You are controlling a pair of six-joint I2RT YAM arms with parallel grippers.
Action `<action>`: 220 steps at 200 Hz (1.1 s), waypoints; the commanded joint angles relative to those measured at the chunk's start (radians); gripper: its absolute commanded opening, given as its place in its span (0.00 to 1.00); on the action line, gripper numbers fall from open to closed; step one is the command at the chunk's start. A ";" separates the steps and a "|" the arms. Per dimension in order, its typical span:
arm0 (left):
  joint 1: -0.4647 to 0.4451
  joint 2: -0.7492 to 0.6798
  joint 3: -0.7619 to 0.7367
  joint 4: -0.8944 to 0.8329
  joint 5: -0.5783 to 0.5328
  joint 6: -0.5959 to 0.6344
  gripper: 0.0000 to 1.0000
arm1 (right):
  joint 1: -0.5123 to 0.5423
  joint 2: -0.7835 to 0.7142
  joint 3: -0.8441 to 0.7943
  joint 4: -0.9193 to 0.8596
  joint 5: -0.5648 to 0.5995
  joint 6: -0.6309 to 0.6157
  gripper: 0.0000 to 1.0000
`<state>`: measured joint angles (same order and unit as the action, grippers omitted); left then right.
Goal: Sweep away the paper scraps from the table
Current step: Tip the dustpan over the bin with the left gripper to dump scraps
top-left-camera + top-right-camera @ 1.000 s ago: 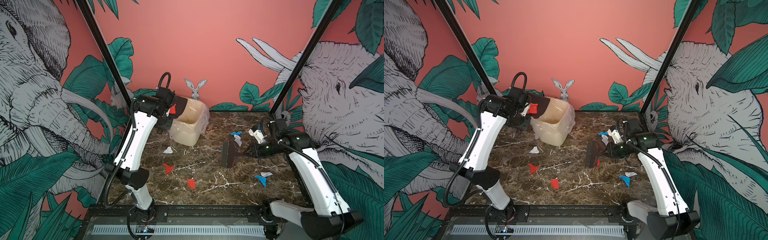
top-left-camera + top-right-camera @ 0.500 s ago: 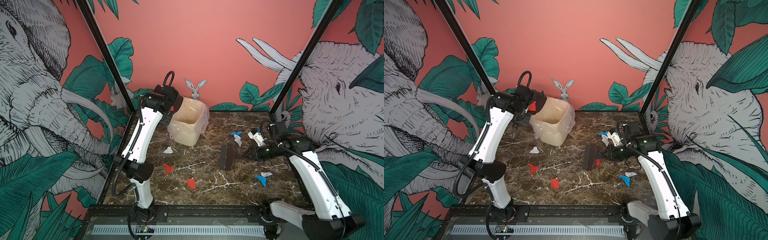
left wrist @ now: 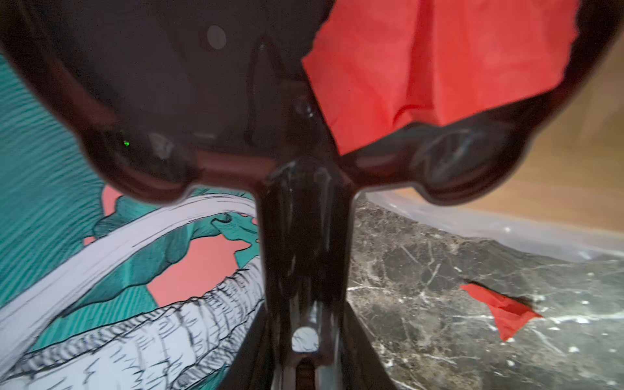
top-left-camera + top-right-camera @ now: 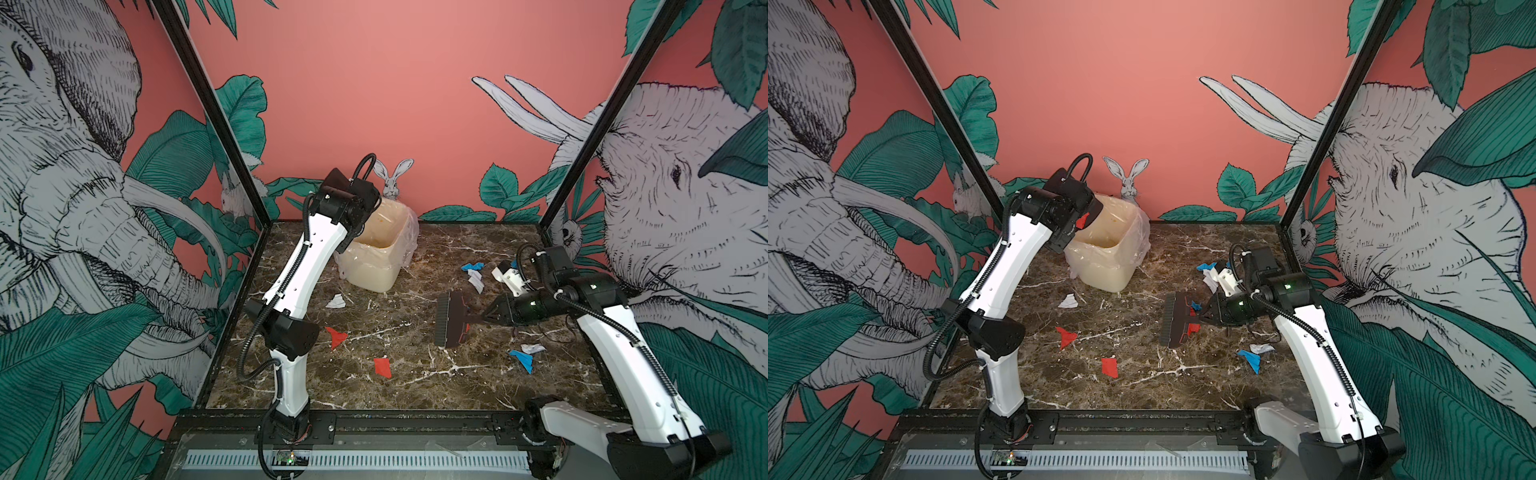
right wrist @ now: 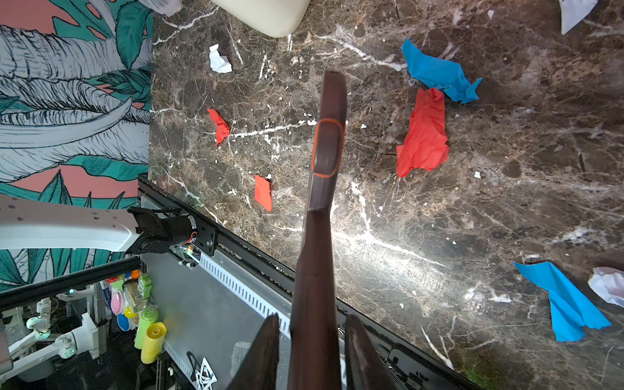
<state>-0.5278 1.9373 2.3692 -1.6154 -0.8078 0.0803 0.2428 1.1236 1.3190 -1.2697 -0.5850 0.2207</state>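
Paper scraps (image 4: 336,337), torn red, blue and white bits, lie scattered across the dark brown marble-pattern table (image 4: 415,386). Thin, creased and almost weightless, they should slide on the glossy top yet flutter or curl under bristles, so sweeping suits them better than pinching. At left, the left hand (image 3: 305,358) clamps the handle of a glossy black plastic dustpan (image 3: 169,84), one red scrap (image 3: 439,60) on it, tilted at the cream bag-lined bin (image 4: 374,270). At right, the right hand (image 5: 314,354) is pressed onto the stiff brown brush (image 5: 329,141) handle.

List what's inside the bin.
The bin shows a clear liner and bare beige walls, no scraps. The dustpan, carrying a red scrap, hides its left corner.
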 commanded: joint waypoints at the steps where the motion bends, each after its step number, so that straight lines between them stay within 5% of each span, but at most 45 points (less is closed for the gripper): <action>1: -0.024 -0.032 -0.023 -0.109 -0.173 0.096 0.00 | 0.007 -0.011 0.000 0.011 -0.029 0.000 0.00; 57: -0.073 -0.116 -0.240 0.239 -0.393 0.478 0.00 | 0.013 -0.005 0.003 -0.005 -0.023 0.000 0.00; 106: -0.115 -0.293 -0.640 1.134 -0.452 1.205 0.00 | 0.013 0.001 -0.001 0.001 -0.026 0.002 0.00; 150: -0.119 -0.336 -0.727 1.302 -0.431 1.363 0.00 | 0.015 0.002 0.003 -0.004 -0.020 0.001 0.00; 220: -0.119 -0.357 -0.733 1.315 -0.421 1.386 0.00 | 0.015 -0.001 0.011 -0.006 -0.004 0.000 0.00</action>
<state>-0.6472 1.6459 1.6390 -0.3676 -1.2064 1.4227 0.2531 1.1267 1.3190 -1.2732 -0.5831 0.2249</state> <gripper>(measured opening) 0.291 0.293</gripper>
